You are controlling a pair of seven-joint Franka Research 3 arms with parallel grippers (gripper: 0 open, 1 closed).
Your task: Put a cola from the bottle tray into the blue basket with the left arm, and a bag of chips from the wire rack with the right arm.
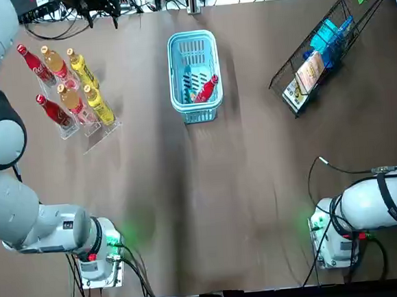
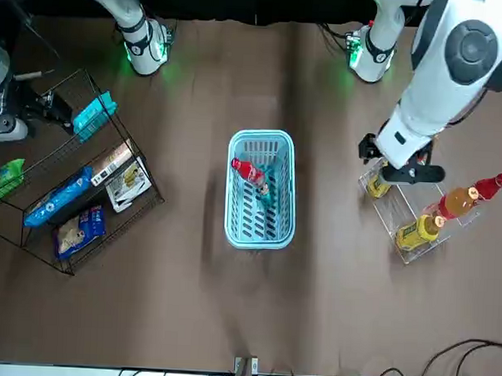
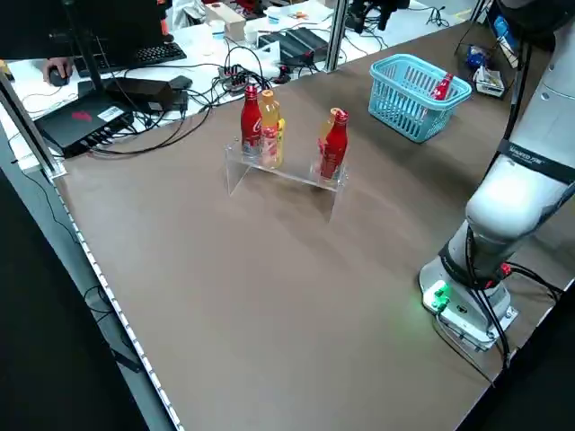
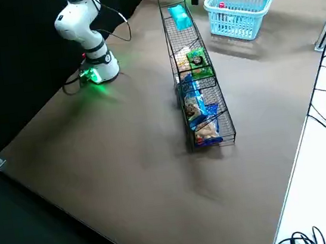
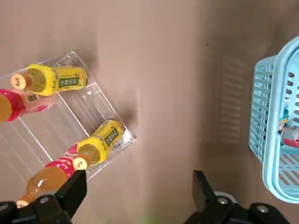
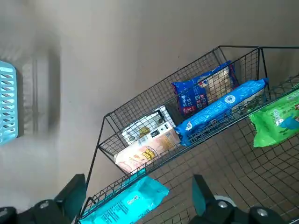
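Your left gripper [image 5: 139, 179] hangs with its jaws spread wide and nothing in them: only bare table [image 5: 154, 70] shows between the fingers. The bottle tray [image 5: 56, 116] sits out past one finger. Closest to that finger is an orange bottle [image 5: 44, 179], with a yellow bottle [image 5: 100, 142] just beyond it. A red bottle [image 1: 53, 110] stands in the tray among the others. Past the other finger you've got the blue basket [image 5: 266, 140], well apart from the jaws. A cola [image 2: 250, 173] lies on its side inside it, with something teal beside it that I can't make out.

Over to your right gripper [image 6: 138, 182]: jaws open as well, holding nothing, poised above the wire rack [image 6: 162, 81]. A teal bag [image 6: 126, 203] lies right under the gap between the jaws, nearer one finger. Ahead of the fingertips you see a cream and orange bag [image 6: 145, 151]. A dark blue bag [image 6: 201, 95] lies farther on, and a green bag [image 6: 275, 119] sits off beyond the other finger.
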